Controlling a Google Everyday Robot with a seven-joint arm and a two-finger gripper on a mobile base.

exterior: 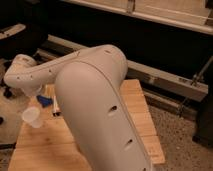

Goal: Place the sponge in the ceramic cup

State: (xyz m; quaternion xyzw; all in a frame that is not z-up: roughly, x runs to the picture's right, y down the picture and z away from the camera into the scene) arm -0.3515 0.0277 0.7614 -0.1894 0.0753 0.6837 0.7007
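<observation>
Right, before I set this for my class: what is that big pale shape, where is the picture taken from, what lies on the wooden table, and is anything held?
That shape is a robot's one arm, bent at the elbow and filling the middle of the only camera view, which looks down over it. The arm reaches left. Its gripper hangs at that end, above the table, mostly hidden behind the arm. On the table are a small white cup, with a blue sponge beside it and a thin white object with a dark end next to that. The sponge rests on the wood, so nothing is seen to be held.
</observation>
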